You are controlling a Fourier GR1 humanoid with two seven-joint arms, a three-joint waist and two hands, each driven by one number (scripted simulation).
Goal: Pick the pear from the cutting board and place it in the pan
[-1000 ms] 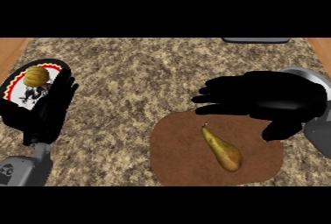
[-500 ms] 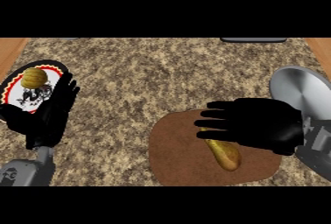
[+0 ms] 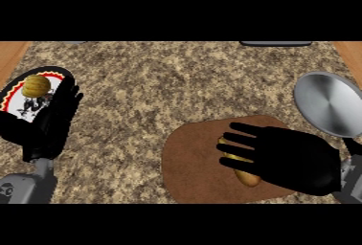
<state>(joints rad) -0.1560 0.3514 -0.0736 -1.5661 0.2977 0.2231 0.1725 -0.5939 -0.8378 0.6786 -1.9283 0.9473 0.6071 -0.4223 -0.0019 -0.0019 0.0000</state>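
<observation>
The yellow-brown pear [image 3: 247, 178] lies on the round brown cutting board [image 3: 191, 165] at the lower middle right. My right hand [image 3: 293, 160] hovers directly over it with fingers spread toward the left, covering most of the fruit; only parts show between and below the fingers. Whether the hand touches the pear I cannot tell. The silver pan [image 3: 331, 103] sits at the right edge, just beyond the board. My left hand [image 3: 51, 123] rests open at the left, fingers up.
A black plate with a red-and-white rim [image 3: 17, 98] lies at the far left, partly under my left hand, carrying a small golden-brown round item [image 3: 36, 87]. A dark object [image 3: 276, 43] sits at the counter's far edge. Wooden strips border the speckled counter.
My right hand has dropped from beyond the board down onto the pear, uncovering the pan. The left hand has stayed in place.
</observation>
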